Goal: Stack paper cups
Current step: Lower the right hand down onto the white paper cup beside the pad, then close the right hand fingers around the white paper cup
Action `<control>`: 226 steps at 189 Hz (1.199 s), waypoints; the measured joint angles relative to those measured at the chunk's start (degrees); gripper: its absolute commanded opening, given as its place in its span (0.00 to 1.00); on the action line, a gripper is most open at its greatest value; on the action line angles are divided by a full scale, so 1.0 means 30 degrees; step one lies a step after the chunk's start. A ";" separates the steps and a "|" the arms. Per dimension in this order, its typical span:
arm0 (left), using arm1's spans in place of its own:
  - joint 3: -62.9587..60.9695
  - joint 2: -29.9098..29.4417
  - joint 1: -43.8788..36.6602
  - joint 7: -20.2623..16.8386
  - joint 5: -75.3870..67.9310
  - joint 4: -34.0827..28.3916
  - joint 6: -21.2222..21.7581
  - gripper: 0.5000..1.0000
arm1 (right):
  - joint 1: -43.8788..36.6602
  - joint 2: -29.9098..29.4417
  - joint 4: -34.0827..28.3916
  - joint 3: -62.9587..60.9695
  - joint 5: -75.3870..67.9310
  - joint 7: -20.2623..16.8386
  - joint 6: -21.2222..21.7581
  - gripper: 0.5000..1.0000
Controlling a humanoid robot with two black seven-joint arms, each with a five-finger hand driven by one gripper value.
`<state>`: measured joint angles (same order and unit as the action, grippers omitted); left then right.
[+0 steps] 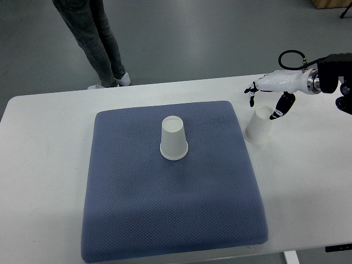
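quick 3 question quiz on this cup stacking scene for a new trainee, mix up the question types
1. True or false: the paper cup on the blue mat stands upside down.
2. Which robot hand is in view? A) left B) right C) both
3. Fill in: the second cup stands on the white ____, just off the mat's right edge.

Key:
1. True: the mat cup stands mouth down.
2. B: the right robot hand hangs open above the second cup, holding nothing.
3. table
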<state>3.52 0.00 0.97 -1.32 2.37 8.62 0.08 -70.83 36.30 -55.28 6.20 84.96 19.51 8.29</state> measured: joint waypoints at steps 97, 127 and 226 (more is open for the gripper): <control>0.0000 0.0000 0.0000 0.0000 0.0000 -0.0004 0.0000 1.00 | 0.1749 -0.0441 0.1046 0.0012 0.0039 -0.0027 -0.1350 0.81; 0.0000 0.0000 0.0000 0.0000 0.0000 -0.0004 -0.0001 1.00 | 0.2326 -0.1024 0.1745 0.0012 0.0039 -0.0025 -0.2081 0.81; 0.0000 0.0000 0.0001 0.0000 0.0000 -0.0003 0.0000 1.00 | 0.3238 -0.2060 0.3200 -0.0107 -0.0195 -0.0003 -0.2970 0.81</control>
<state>3.52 0.00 0.97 -1.32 2.37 8.61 0.08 -61.12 30.12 -45.68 5.88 84.38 19.50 -0.62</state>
